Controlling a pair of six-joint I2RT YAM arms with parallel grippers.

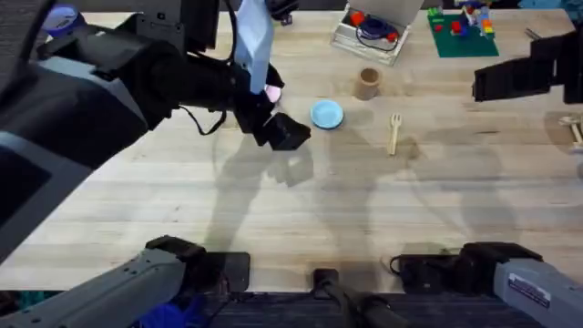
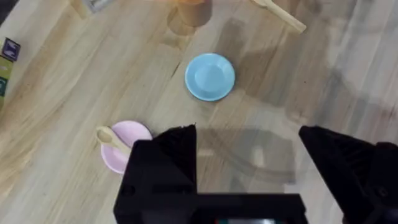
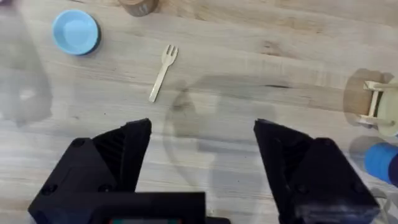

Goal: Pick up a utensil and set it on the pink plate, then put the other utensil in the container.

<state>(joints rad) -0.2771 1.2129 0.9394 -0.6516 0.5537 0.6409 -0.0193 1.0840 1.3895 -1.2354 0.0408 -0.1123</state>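
The pale wooden spoon, the utensil, lies across the pink plate, its bowl over the rim. My left gripper hangs open and empty just beside that plate; from overhead the left gripper covers most of the pink plate. The wooden fork, the other utensil, lies flat on the table right of the blue plate. The brown cup, the container, stands upright behind them. My right gripper is open and empty, raised above the table with the fork ahead of it.
A clear plastic box with red and blue things and a green baseplate with bricks sit at the back. A small wooden piece and a blue object lie at the far right. The left arm looms large over the left side.
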